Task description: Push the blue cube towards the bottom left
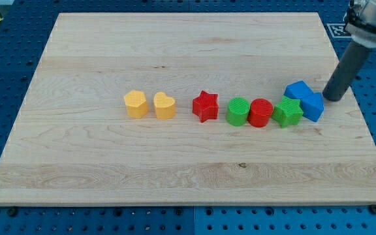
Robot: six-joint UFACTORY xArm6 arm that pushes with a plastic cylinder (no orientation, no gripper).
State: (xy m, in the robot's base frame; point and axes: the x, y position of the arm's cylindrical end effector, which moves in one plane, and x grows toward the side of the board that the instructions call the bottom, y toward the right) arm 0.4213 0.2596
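The blue cube (313,107) sits just behind the right end of a row of blocks on the wooden board (175,46). It touches a second blue block (298,90) at its lower right and a green star (288,111) below it. My tip (332,99) rests on the board just right of and slightly above the second blue block, a small gap away. The dark rod slants up to the view's top right.
The row continues to the view's left: a red cylinder (260,113), a green cylinder (238,111), a red star (205,106), a yellow heart (165,106) and a yellow hexagon (136,104). The board's right edge (354,98) is near my tip.
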